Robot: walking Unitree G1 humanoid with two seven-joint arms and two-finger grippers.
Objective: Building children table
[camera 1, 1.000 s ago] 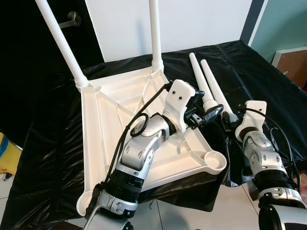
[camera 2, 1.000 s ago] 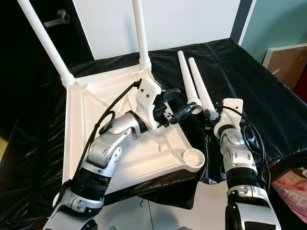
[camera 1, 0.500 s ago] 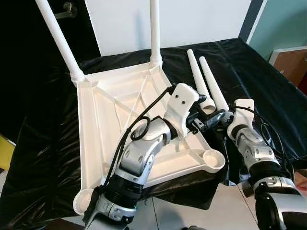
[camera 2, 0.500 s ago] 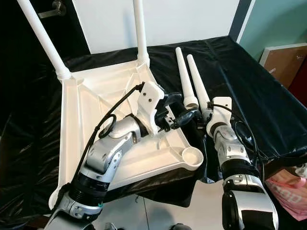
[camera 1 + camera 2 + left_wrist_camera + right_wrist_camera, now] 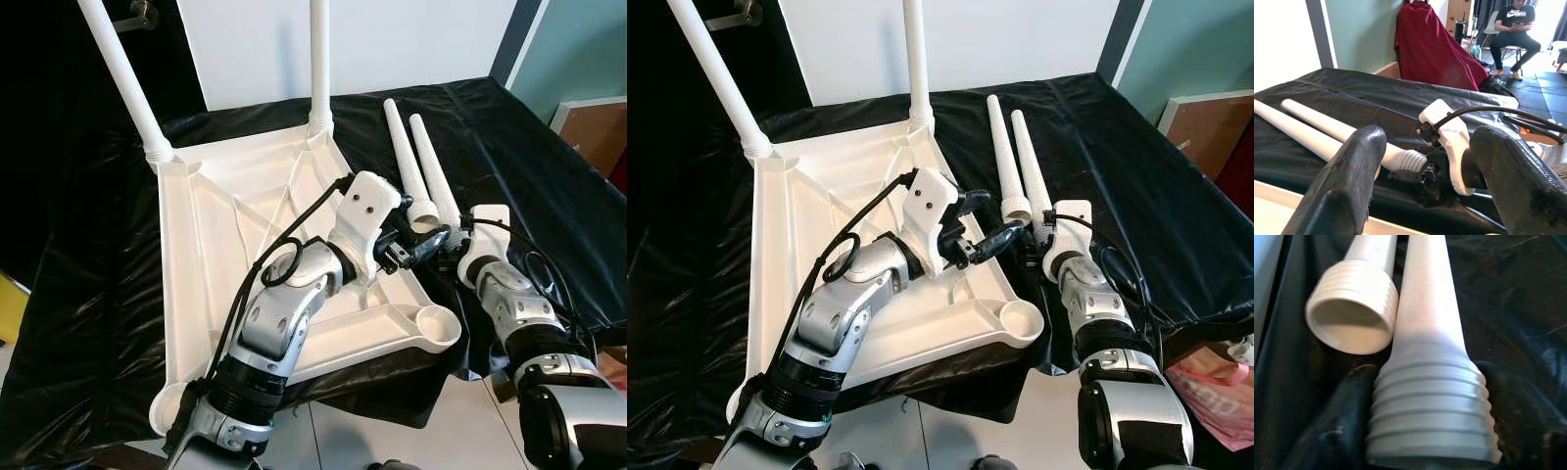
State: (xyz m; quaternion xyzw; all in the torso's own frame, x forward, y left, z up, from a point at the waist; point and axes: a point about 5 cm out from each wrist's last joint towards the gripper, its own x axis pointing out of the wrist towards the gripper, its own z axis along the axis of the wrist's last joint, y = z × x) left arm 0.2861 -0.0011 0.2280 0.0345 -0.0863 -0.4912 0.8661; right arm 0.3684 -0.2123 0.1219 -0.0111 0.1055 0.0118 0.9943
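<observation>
White plastic makes up the overturned tabletop (image 5: 245,245), which lies underside-up on the black-draped worktop (image 5: 549,157). Two legs are already screwed into the tabletop's far corners and stand upright: one at the far left corner (image 5: 122,78), one at the far right corner (image 5: 319,64). The near right corner socket (image 5: 437,328) of the tabletop is open, with no leg in it.

Just beside the tabletop's right edge lie two loose legs side by side, threaded ends toward the robot: the inner leg (image 5: 407,162) and the outer leg (image 5: 434,171).

The left pincer (image 5: 419,243) hovers over the tabletop's right edge, its fingers (image 5: 1352,181) spread apart and holding nothing. The right pincer (image 5: 1425,450) sits at the outer leg's threaded end, one black finger (image 5: 1327,431) on either side of the ribbed collar, still open around it.

In the left wrist view, beyond the worktop, a red cloth (image 5: 1435,46) hangs and a person (image 5: 1513,29) sits on a chair.
</observation>
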